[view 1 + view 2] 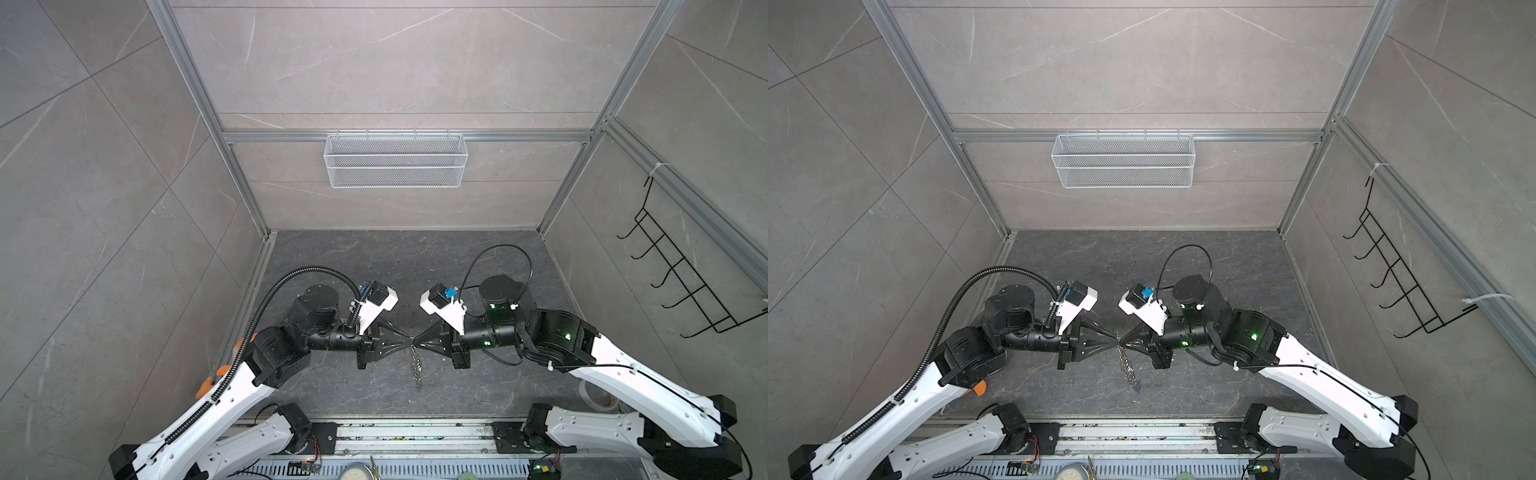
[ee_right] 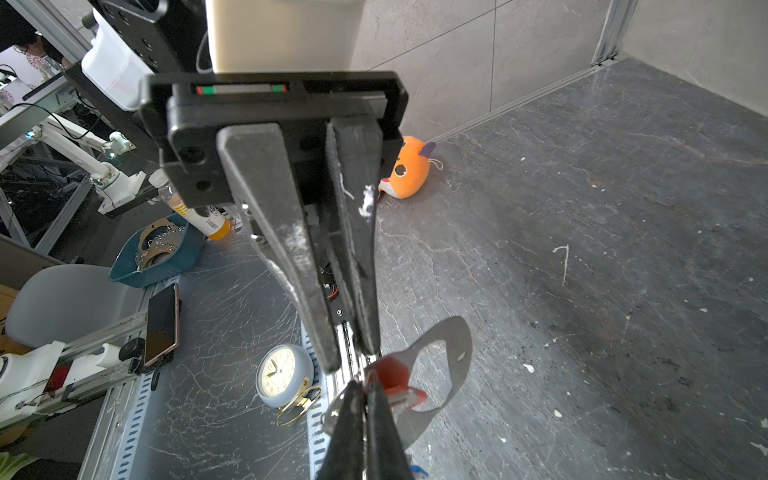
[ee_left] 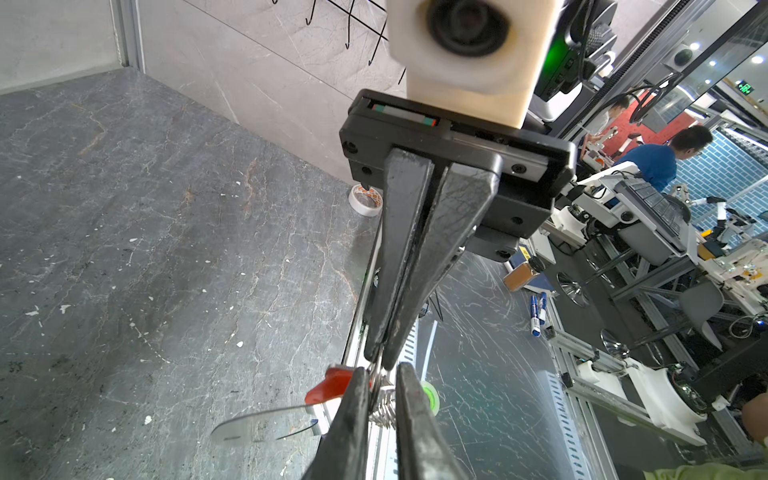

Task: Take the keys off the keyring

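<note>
Both grippers meet tip to tip above the middle of the dark floor. My right gripper (image 2: 362,384) (image 1: 417,340) is shut on the small metal ring at the top of the keyring. The silver chain (image 1: 417,365) (image 3: 383,409) hangs down from that ring. The keyring's grey plate (image 2: 451,357) (image 3: 257,424), with its oval hole, sticks out sideways. A red tag (image 2: 392,372) (image 3: 330,384) sits beside the jaws, its key hidden. A blue tag (image 1: 1137,387) shows at the chain's lower end. My left gripper (image 3: 383,369) (image 1: 406,341) stands a narrow gap open around the ring and the chain's top.
A white mesh basket (image 1: 395,160) hangs on the back wall and a black wire rack (image 1: 685,270) on the right wall. A tape roll (image 3: 365,201) lies at the floor's right front and an orange plush toy (image 2: 405,168) at its left edge. A clock (image 2: 282,376) lies beyond the front rail.
</note>
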Available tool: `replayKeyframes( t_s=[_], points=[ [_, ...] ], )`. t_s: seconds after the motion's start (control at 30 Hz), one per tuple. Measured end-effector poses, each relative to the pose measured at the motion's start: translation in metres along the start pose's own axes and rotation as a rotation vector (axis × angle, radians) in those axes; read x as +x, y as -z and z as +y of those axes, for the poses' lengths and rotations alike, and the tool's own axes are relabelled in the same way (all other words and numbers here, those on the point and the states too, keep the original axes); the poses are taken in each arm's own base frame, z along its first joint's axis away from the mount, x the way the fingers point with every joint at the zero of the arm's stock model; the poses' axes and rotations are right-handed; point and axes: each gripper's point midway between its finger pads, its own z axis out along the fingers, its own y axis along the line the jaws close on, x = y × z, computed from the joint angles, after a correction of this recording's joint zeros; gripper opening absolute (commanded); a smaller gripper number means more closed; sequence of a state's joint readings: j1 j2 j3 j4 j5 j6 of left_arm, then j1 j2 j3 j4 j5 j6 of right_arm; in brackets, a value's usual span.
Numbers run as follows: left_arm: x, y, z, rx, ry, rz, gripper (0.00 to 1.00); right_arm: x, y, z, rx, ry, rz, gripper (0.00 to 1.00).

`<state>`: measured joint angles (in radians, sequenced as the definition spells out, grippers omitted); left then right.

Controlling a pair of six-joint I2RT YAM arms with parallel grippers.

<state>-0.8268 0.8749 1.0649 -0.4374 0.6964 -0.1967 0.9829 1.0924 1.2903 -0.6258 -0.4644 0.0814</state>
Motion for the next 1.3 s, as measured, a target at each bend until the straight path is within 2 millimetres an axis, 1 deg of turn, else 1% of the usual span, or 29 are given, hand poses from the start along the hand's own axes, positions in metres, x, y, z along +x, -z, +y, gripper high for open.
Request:
replayKeyframes(
  t_s=[0.13,0.2,0.37,0.4,0.43,0.5,0.57,0.6,0.7,0.8,0.87,0.97,1.13,1.2,1.23,1.3],
  points=[
    [0.001,-0.001,0.0,0.005,0.0,0.004,0.05,0.0,0.0,0.001,-0.003,0.0,0.0,0.0],
    [0.001,-0.001,-0.001,0.012,-0.005,0.005,0.0,0.0,0.0,0.0,-0.003,-0.002,0.002,0.0],
    [0.0,-0.001,-0.001,0.013,-0.013,-0.005,0.0,0.0,0.0,0.001,-0.003,-0.006,0.001,0.0],
    [0.0,-0.001,-0.001,0.012,-0.017,-0.011,0.0,-0.001,0.0,0.001,-0.003,-0.007,-0.002,0.04],
    [-0.001,0.0,-0.001,0.012,-0.024,-0.023,0.0,-0.001,0.0,0.001,-0.003,-0.007,-0.004,0.1],
    [-0.002,0.002,-0.001,0.006,-0.043,-0.056,0.0,-0.005,0.001,0.001,-0.004,-0.006,-0.025,0.25],
    [-0.001,0.005,-0.002,0.003,-0.063,-0.092,0.0,-0.01,0.003,0.001,0.004,0.011,-0.059,0.34],
    [-0.001,0.006,-0.002,0.003,-0.068,-0.105,0.0,-0.012,0.006,0.001,0.009,0.019,-0.081,0.36],
    [-0.001,0.012,-0.004,-0.007,-0.098,-0.163,0.0,-0.014,0.017,0.002,0.03,0.043,-0.151,0.39],
    [-0.005,0.019,-0.008,-0.009,-0.13,-0.226,0.0,-0.016,0.028,0.003,0.052,0.07,-0.218,0.4],
    [-0.009,0.022,-0.01,-0.01,-0.147,-0.261,0.0,-0.017,0.03,0.002,0.057,0.081,-0.245,0.41],
    [-0.016,0.025,-0.012,-0.006,-0.167,-0.305,0.0,-0.016,0.025,0.0,0.055,0.089,-0.262,0.42],
    [-0.026,0.026,-0.014,0.008,-0.18,-0.347,0.0,-0.007,0.011,-0.009,0.061,0.086,-0.26,0.45],
    [-0.028,0.025,-0.014,0.011,-0.177,-0.353,0.0,-0.008,0.01,-0.008,0.054,0.092,-0.271,0.53],
    [-0.028,0.024,-0.013,0.012,-0.175,-0.354,0.0,-0.01,0.01,-0.007,0.048,0.096,-0.279,0.55],
    [-0.029,0.023,-0.012,0.014,-0.169,-0.355,0.0,-0.014,0.01,-0.004,0.03,0.105,-0.298,0.56]
  ],
)
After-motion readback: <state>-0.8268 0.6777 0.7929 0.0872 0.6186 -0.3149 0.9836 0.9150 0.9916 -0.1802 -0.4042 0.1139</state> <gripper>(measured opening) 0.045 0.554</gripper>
